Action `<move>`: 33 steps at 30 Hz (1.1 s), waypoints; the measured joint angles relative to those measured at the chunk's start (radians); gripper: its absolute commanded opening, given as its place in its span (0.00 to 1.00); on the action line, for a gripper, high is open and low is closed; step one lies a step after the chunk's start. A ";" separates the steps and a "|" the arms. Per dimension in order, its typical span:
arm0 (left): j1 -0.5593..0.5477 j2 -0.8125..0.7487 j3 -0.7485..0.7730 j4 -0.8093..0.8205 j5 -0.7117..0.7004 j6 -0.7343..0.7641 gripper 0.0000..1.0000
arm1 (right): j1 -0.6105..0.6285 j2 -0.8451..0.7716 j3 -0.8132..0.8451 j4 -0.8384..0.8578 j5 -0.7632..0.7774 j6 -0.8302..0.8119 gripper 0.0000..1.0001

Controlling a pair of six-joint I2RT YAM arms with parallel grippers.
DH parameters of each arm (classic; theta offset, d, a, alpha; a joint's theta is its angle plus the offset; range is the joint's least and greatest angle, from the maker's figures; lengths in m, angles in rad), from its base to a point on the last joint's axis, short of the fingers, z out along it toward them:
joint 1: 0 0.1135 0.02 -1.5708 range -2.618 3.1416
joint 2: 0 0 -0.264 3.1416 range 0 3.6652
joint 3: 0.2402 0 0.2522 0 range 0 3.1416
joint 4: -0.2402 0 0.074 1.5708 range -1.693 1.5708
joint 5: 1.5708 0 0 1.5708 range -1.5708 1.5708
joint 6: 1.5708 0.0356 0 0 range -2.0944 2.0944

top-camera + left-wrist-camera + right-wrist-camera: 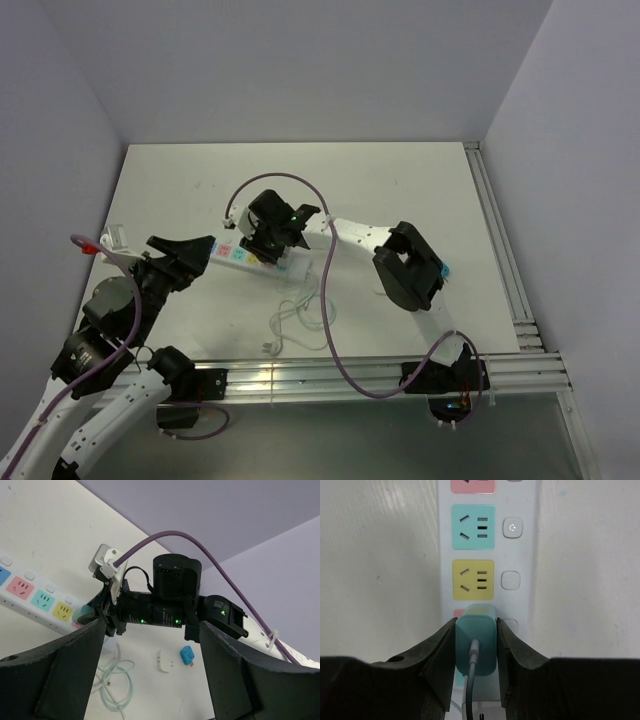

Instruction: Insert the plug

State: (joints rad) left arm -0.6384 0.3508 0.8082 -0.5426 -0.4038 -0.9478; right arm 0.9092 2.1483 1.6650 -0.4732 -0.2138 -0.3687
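Observation:
In the right wrist view a teal plug [476, 640] with a grey cable sits squeezed between the two black fingers of my right gripper [476, 630], which is shut on it. The plug stands over the red socket of the white power strip [520, 555], just below the yellow socket [473, 580]; its prongs are hidden. From above, the right gripper [270, 238] hovers on the strip [235, 256]. My left gripper [203, 252] is open beside the strip's left end, holding nothing. The left wrist view shows the strip [30, 592] and the plug [84, 615] under the right arm.
The plug's white cable [293, 322] lies coiled near the front rail, and the same coil [117, 686] shows between the left fingers. A white adapter [164, 661] and a blue adapter [187, 655] lie loose on the table. A purple cable [327, 300] loops over the right arm.

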 measured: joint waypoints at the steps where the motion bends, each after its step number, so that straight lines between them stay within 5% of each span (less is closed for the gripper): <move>1: 0.000 0.001 0.000 0.000 0.001 0.000 0.82 | 0.000 0.008 0.008 0.008 -0.006 0.009 0.00; 15: 0.000 0.001 0.006 -0.002 0.004 0.000 0.82 | 0.008 -0.002 -0.121 0.307 -0.024 0.160 0.00; 28: 0.000 0.002 0.006 0.000 0.018 -0.013 0.82 | 0.035 -0.053 -0.281 0.562 0.137 0.291 0.00; 33: 0.000 0.007 0.006 0.000 0.023 -0.015 0.82 | 0.046 -0.055 -0.281 0.558 0.192 0.323 0.24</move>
State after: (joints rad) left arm -0.6384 0.3580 0.8143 -0.5430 -0.3805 -0.9630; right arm 0.9550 2.0937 1.3838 0.0853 -0.0216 -0.0456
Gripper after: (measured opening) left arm 0.816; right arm 0.401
